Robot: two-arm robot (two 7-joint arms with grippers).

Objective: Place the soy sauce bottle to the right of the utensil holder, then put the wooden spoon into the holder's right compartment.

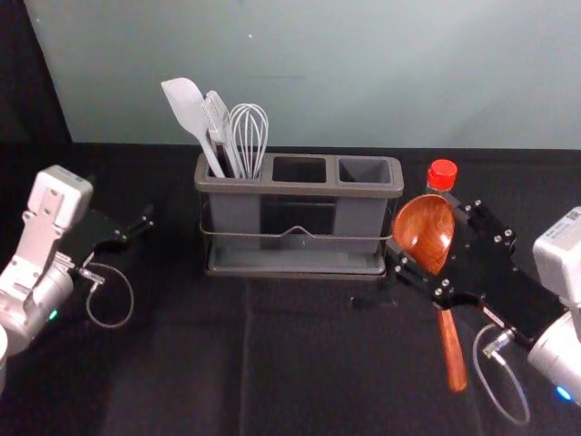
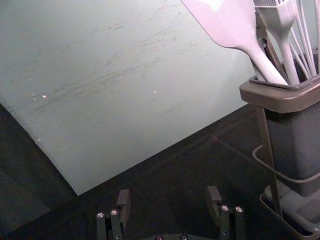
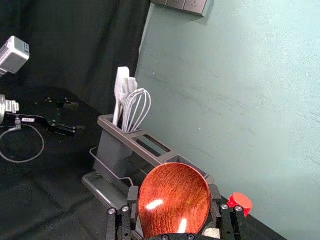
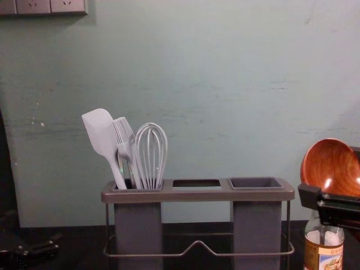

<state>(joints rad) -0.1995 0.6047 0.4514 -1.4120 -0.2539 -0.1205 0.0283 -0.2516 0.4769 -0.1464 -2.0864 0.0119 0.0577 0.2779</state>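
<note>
The wooden spoon [image 1: 453, 350] is upright in the air, bowl up and handle down. My right gripper [image 1: 424, 226] is shut on the sides of its bowl; in the right wrist view the bowl [image 3: 174, 200] fills the span of the right gripper [image 3: 174, 199]. Behind the spoon stands the red-capped soy sauce bottle [image 1: 442, 173], right of the utensil holder [image 1: 296, 189]; its label [image 4: 323, 256] shows below the gripper in the chest view. The holder's right compartment [image 4: 256, 183] holds nothing. My left gripper [image 1: 138, 229] idles left of the holder; the left gripper [image 2: 168, 202] is open.
A white spatula [image 1: 186, 109], a brush [image 1: 219, 118] and a whisk [image 1: 249, 132] stand in the holder's left compartment. The wall [image 1: 318, 73] rises behind the black-covered table [image 1: 182, 363]. A wire rail [image 4: 197, 244] runs along the holder's front.
</note>
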